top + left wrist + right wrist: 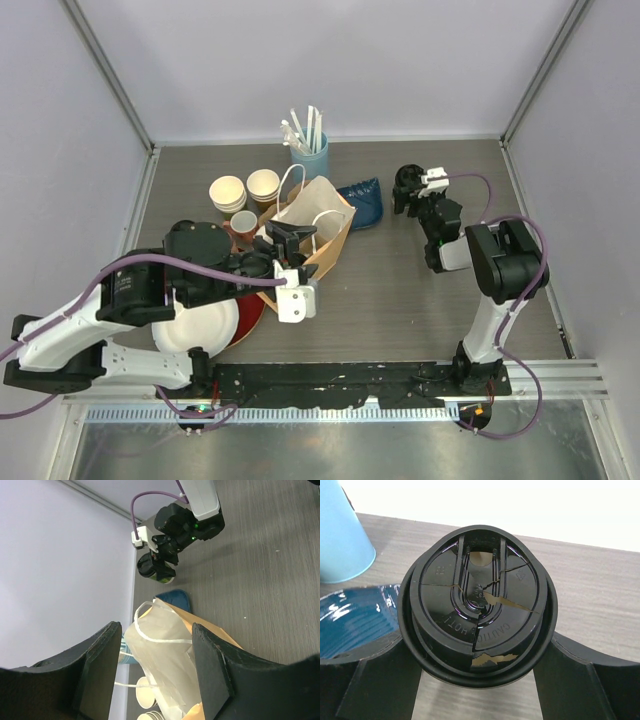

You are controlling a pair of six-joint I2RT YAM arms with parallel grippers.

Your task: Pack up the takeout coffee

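Note:
My right gripper (pixel 408 188) is shut on a takeout coffee cup (pixel 477 600), its fingers on either side below the cracked black lid. In the left wrist view this cup (pixel 152 570) hangs tilted above the table, a strip of green side showing, beyond the bag. The brown paper bag (pixel 322 226) with white handles and white lining stands open at mid table. At the bag's near-left rim my left gripper (pixel 288 240) is open. From that wrist, the bag's mouth (pixel 170 650) shows between the spread fingers (pixel 210 665).
Two stacks of lidless cream cups (pixel 228 192) stand left of the bag. A reddish mug (pixel 243 224) sits beside it. Behind is a blue cup with straws (pixel 310 156). A dark blue dish (pixel 362 202) lies between bag and right gripper. A white plate (pixel 197 326) sits near left.

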